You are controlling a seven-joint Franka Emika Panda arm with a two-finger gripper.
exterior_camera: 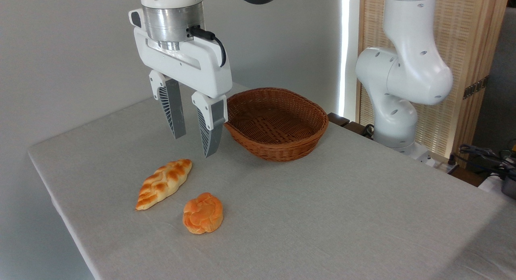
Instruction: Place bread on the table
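— Looking from the near edge of the table (322, 239), what worries you?

— Little, I'd say. The bun (202, 212) sits on the grey cloth, well in from the front edge, with the braided loaf (163, 183) just beside it and apart from it. It looks already placed. If the arm dips again, a fingertip could nudge the loaf toward the left edge.

— And the claw?

— The gripper (194, 144) hangs above the cloth behind the loaf, fingers fully spread, holding nothing.

— Room to move?

— Plenty to the right: bare cloth across the whole front. Farther back the wicker basket (278, 123) stands empty, close to the right finger, so a sideways swing could clip its rim. Straight up looks safest. Beyond it, the arm's base (397, 110) stands off the far corner.
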